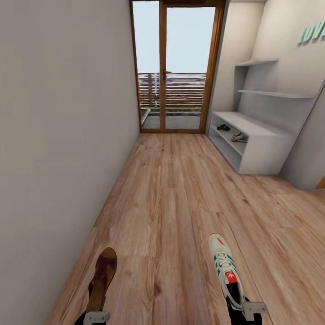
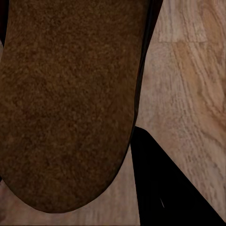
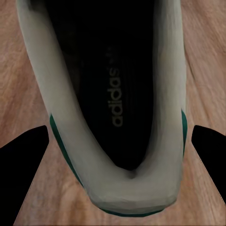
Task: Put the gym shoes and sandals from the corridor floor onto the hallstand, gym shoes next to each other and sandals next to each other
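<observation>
Head view: the hallstand (image 1: 266,149) stands at right, upper middle of the frame, with a sandal (image 1: 223,127) and a gym shoe (image 1: 239,137) already on its low shelf. The corridor floor (image 1: 171,203) lies open in between. Bottom left, the left gripper (image 1: 96,318) carries a second sandal (image 1: 102,277) by the heel, toe pointing forward. Bottom right, the right gripper (image 1: 253,309) carries a second gym shoe (image 1: 226,271) the same way.

Left wrist view: brown footbed fills most of the frame, one dark finger (image 2: 165,188) lower right; jaws appear closed on it.

Right wrist view: trainer heel sits between both dark fingers (image 3: 23,174), clamped.

Judgement: half done; the carried pair likely still needs placing beside its mates.
</observation>
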